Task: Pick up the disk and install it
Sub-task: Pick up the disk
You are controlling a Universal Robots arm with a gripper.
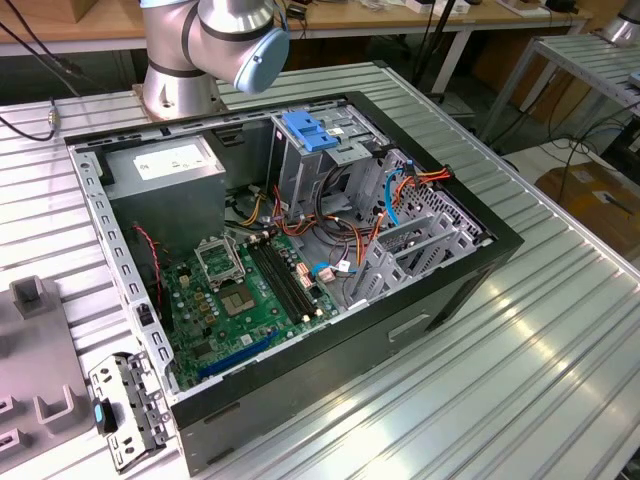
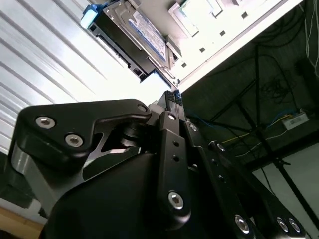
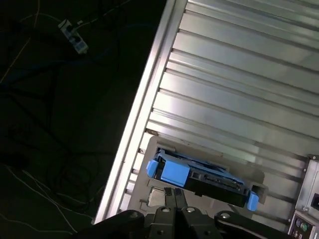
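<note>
**Fingers closed and empty, with the disk at the bench edge**

On my exterior view, the ribbed metal bench (image 1: pixel 530 380) carries the open computer case (image 1: pixel 400 335), lying on its side. The green motherboard (image 1: pixel 250 290) is exposed, and a blue latch (image 1: pixel 305 130) sits atop the metal drive cage (image 1: pixel 320 170). The arm (image 1: pixel 215 40) rises behind the case, at the bench's far side.

In both wrist views I see the disk (image 3: pixel 212 183) (image 2: pixel 132 35), a grey drive in its bright blue carrier frame. It rests on a flat grey plate (image 3: pixel 199 152) right at the edge of the bench, with dark floor and cables beyond.

The fingers (image 3: pixel 170 194) (image 2: pixel 172 97) are pressed together with nothing between them. In the pictures their tips line up with the disk's near blue end, and I can't tell how high they are or whether they touch it.
</note>
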